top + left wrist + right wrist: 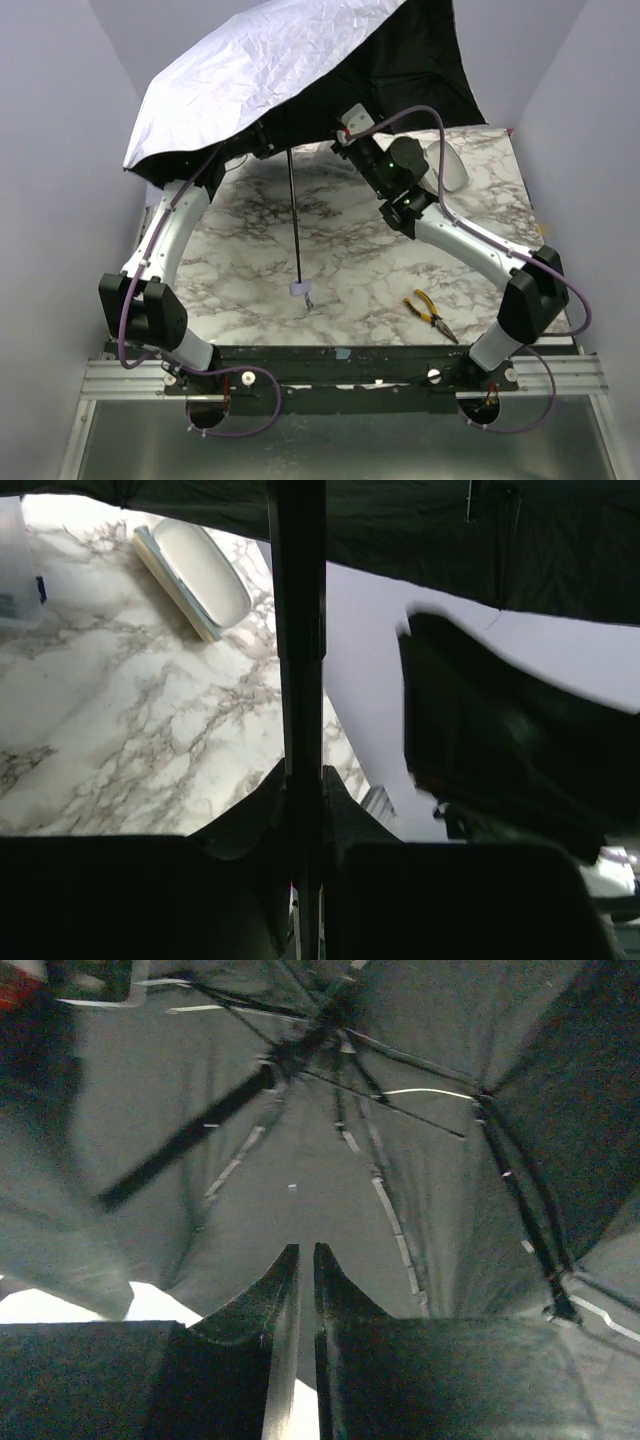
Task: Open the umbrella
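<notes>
The umbrella is open. Its pale canopy (pixel 270 70), black underneath, is spread over the back of the table. The thin black shaft (pixel 294 220) slants down to the small pale handle (pixel 299 289), which hangs just above the marble top. My left gripper (pixel 303 775) is shut on the shaft (pixel 300 630), high up under the canopy. My right gripper (pixel 306 1252) is shut and empty, and points up at the black underside with its ribs and hub (pixel 330 1020). In the top view the canopy hides both sets of fingertips.
Yellow-handled pliers (pixel 430 313) lie near the front right of the marble table (pixel 230 290). A pale container (pixel 450 165) sits at the back right beside my right arm (pixel 460 240). In the left wrist view a white oval tray (pixel 195 575) and a clear box (pixel 15 570) are on the table.
</notes>
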{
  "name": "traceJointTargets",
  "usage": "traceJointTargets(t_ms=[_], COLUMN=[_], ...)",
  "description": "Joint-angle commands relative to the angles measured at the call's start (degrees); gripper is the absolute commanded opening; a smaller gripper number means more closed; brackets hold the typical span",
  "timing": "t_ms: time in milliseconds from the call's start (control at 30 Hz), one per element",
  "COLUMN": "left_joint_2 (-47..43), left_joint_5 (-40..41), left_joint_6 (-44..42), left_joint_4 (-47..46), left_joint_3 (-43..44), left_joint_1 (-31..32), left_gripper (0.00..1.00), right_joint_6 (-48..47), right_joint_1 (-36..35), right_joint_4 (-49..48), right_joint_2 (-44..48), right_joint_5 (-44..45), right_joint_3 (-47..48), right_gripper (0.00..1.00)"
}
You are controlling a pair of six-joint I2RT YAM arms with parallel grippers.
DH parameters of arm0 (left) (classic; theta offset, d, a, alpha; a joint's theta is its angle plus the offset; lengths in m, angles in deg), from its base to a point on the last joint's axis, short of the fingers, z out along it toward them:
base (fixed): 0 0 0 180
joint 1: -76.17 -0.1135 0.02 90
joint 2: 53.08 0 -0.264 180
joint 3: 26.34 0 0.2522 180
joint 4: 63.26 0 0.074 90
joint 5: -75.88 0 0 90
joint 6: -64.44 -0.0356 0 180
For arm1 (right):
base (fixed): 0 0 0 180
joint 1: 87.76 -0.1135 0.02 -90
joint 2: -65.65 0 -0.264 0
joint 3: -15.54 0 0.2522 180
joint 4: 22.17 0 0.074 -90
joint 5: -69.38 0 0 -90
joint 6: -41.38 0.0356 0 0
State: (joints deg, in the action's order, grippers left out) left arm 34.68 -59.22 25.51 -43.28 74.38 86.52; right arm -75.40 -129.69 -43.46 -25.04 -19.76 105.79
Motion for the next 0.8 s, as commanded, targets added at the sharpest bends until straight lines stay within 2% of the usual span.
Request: traceJointTargets(t_ms=[0, 267, 533, 600, 767], left_joint_2=[-3.8, -5.8, -4.2, -3.5, -1.5], left_joint_5=[-6.7, -7.7, -10.5, -11.2, -13.2], left_joint_6=[-1.2, -8.0, -8.6, -7.5, -3.9], left_joint_4=[0.0, 8.8, 10.5, 9.7, 6.0], left_joint_3=[-0.5, -2.6, 0.2, 0.9, 2.6], left_joint_1=[-0.3, -1.1, -3.3, -3.1, -2.6], left_gripper=[0.00, 0.00, 0.00, 0.00, 0.00], right_joint_6=[-7.5, -4.4, -5.4, -3.2, 2.3], right_joint_1=[4.9, 12.9, 18.4, 18.4, 17.0], right_joint_4=[-4.6, -2.8, 1.2, 5.4, 17.7], right_joint_2=[-4.7, -9.0, -7.8, -5.6, 0.6], right_joint_5=[4.9, 6.0, 4.5, -1.4, -22.8], right_joint_3=[7.6, 19.2, 17.9, 16.0, 11.3], right_gripper=[0.12, 0.09, 0.11, 0.16, 0.39])
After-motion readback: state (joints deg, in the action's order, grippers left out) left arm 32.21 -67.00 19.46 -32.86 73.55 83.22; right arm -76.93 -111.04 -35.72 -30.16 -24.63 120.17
